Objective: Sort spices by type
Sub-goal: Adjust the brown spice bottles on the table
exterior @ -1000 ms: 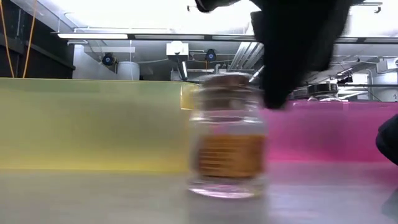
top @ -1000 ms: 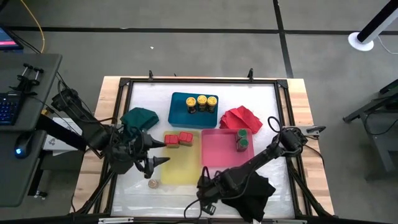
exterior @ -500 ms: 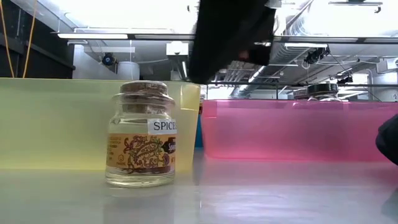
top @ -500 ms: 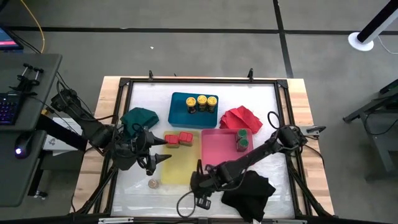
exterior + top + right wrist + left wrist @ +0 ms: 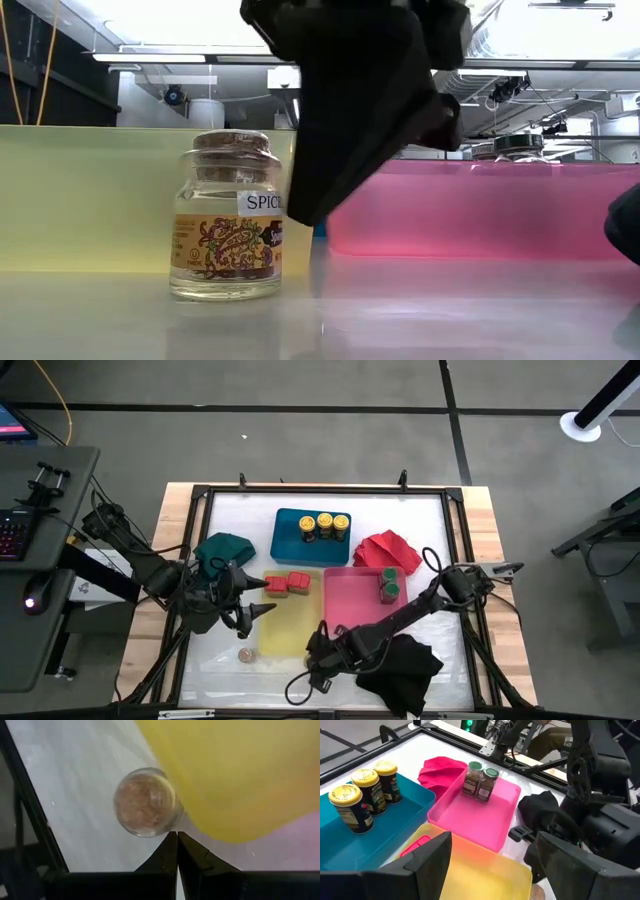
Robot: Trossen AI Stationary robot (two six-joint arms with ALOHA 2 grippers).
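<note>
Jar (image 5: 246, 655) with cork lid sat unsorted near yellow tray (image 5: 290, 632); right gripper (image 5: 318, 652), clenched empty, needed opening to grab it.

The right gripper (image 5: 312, 647) has slid left toward the cork-lidded jar (image 5: 246, 655).

- The small clear glass spice jar with a cork-like lid (image 5: 246, 655) stands alone on the white tabletop (image 5: 230, 668), just beside the translucent yellow plastic tray's (image 5: 287, 632) near-left corner; bare table lies on its other sides.
- The right gripper (image 5: 311, 652), fingers pressed together, blocks the near corner where the yellow tray meets the translucent pink plastic tray (image 5: 352, 610).
- A crumpled black cloth (image 5: 405, 670) fills the near-right table.
</note>
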